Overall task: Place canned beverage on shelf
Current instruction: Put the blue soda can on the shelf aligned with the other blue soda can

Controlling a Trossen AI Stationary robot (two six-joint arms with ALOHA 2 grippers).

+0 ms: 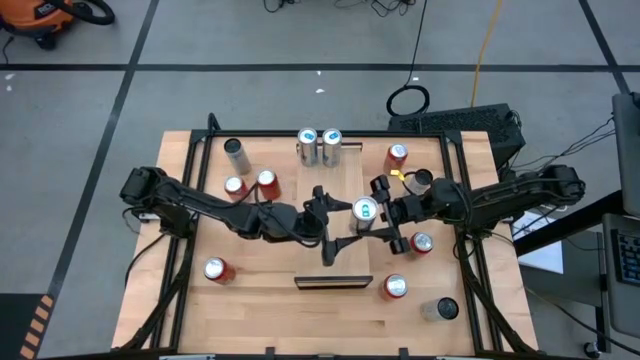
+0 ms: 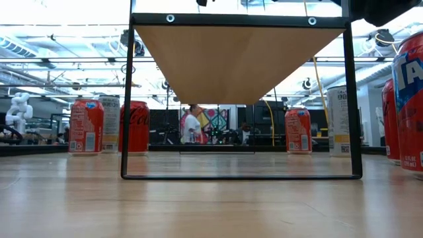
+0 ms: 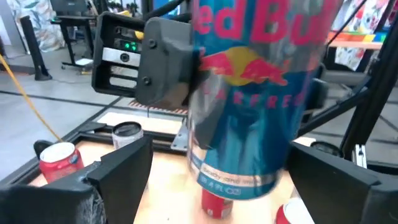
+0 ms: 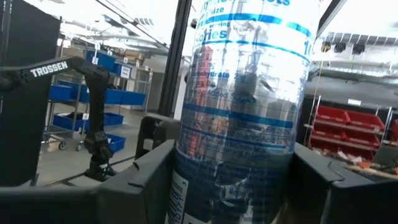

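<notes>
A blue-and-silver beverage can hangs upright over the right side of the shelf, a long pale wood panel on a black frame. My right gripper reaches in from the table's right and is shut on the can. My left gripper comes level from the left and is open. Its fingers stand on either side of the can; I cannot tell whether they touch it. Two silver cans stand on the shelf's far end. My right gripper pinches the can's round side wall between its two fingers, one on each side. The fingers come nearly level from the table's right. The can stands upright in the hold, its bottom rim clear of the shelf.
Red cans stand on the tabletop at the left, near left, far right and near right. A silver can stands far left, a dark one near right. Black frame posts hold the shelf.
</notes>
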